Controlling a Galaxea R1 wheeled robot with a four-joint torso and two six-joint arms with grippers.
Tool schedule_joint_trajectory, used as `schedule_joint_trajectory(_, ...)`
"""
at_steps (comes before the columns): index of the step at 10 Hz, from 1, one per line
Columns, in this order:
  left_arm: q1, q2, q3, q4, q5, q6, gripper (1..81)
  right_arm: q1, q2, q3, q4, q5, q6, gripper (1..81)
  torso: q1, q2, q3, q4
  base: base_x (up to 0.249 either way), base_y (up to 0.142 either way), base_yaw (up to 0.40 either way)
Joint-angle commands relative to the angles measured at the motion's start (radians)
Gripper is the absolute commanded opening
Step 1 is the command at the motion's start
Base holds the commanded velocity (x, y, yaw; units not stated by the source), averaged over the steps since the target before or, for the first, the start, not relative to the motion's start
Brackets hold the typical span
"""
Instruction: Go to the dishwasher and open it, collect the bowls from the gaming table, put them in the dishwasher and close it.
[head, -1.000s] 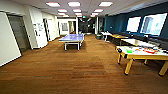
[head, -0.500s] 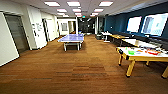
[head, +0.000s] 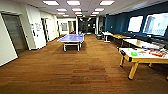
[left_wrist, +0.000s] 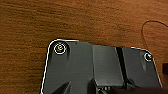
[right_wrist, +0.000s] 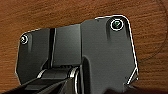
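Head view: a long open room with brown wood-look floor (head: 82, 67) and rows of ceiling lights (head: 73, 3). The gaming table (head: 140, 57) stands at the right edge, white top with yellow edge and yellow legs, cut off by the frame edge. On its top lie colourful items: a green thing (head: 134, 53) near the middle, a red box (head: 157, 53) further right; too blurred to say whether any are bowls. Behind it along the dark blue wall (head: 117, 22) run more tables (head: 140, 43), under two bright windows (head: 135, 23).

A blue ping-pong table (head: 72, 38) stands mid-room, well apart from the gaming table, further down the hall. On the left a white wall (head: 35, 27) with a grey door (head: 15, 32), more doorways beyond. The far end of the corridor is dark.

Left wrist view: the robot's dark plate over the wood floor, with a thin dark cable (left_wrist: 150, 27) looping at one side. Right wrist view: the dark plate and jointed bar over the same floor. Jaws of both grippers: cannot tell if apart or together.
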Motion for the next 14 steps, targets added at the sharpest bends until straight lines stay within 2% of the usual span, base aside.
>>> schedule_joint_trajectory(1,-0.060,-0.002,0.000,-0.002,0.040,0.005,81.1,0.058,0.000,0.001,-0.002,-0.048,-0.002,81.1,0.000,0.000,0.000,0.000,0.228,0.000,0.000)
schedule_joint_trajectory(14,-0.060,0.004,0.000,-0.002,0.040,0.008,81.1,0.058,0.000,0.001,-0.001,-0.048,-0.002,81.1,0.000,0.000,0.000,0.000,0.229,0.000,0.000)
